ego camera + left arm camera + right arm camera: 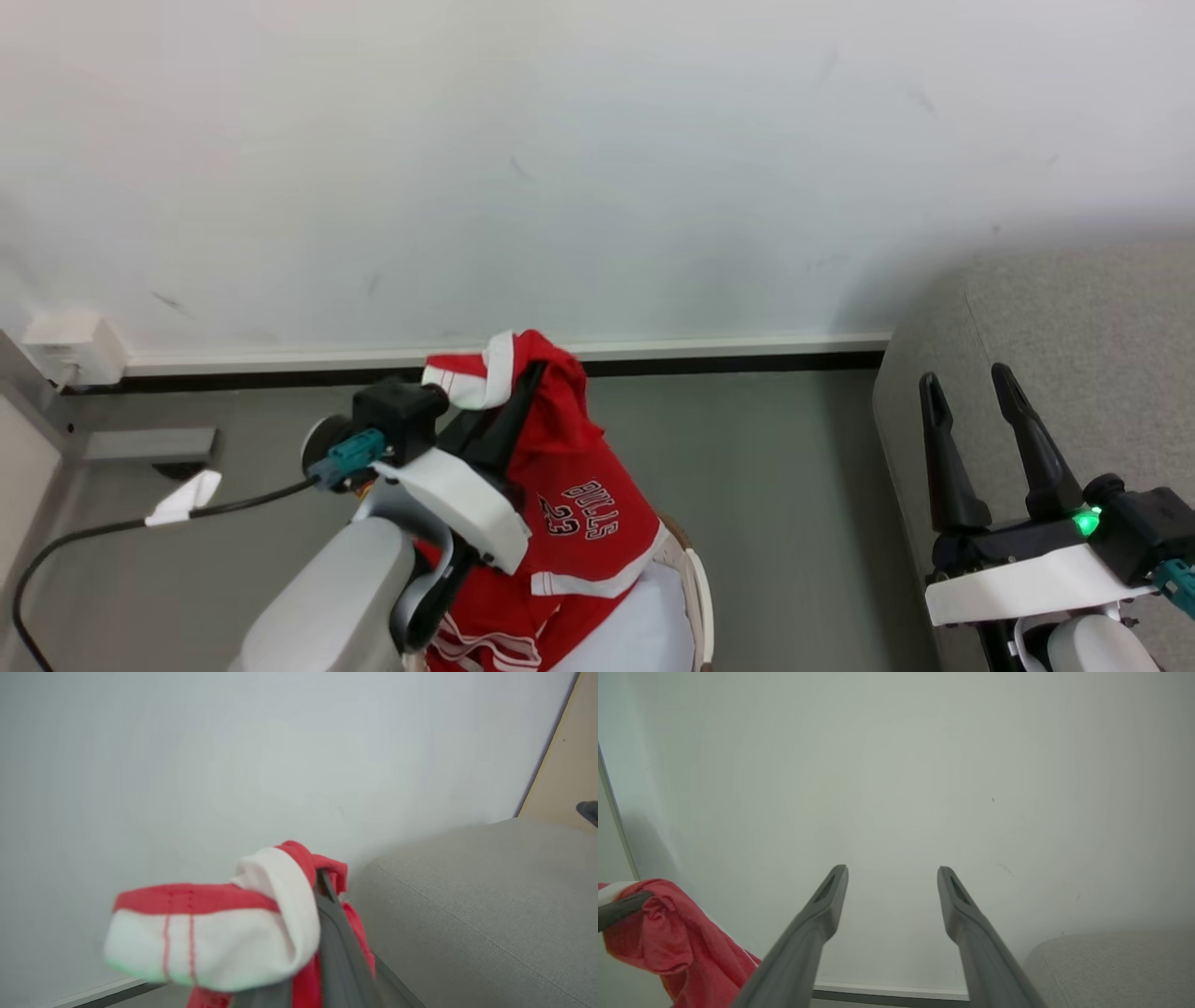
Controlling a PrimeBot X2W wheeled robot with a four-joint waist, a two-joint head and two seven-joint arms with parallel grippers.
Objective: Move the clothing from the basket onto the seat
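Observation:
My left gripper [523, 373] is shut on the red clothing [579, 485], a jersey printed "BULLS 23", which hangs lifted above the basket [698, 597]. Just a piece of the basket's white rim shows at the bottom, with a white-striped red piece [485, 644] low beside it. In the left wrist view the white-trimmed red cloth [224, 933] is bunched over my dark fingers [336, 947]. The grey seat [1074, 327] lies to the right. My right gripper [966, 378] stands open over its edge, nothing between the fingers [822, 914]. The clothing [663, 933] shows at the right wrist view's left.
A white wall and skirting [653, 350] run behind the grey floor [775, 485]. A wall socket box [65, 345] and a black cable [112, 527] with a white tag sit at the far left. The seat [490, 896] also rises at the right of the left wrist view.

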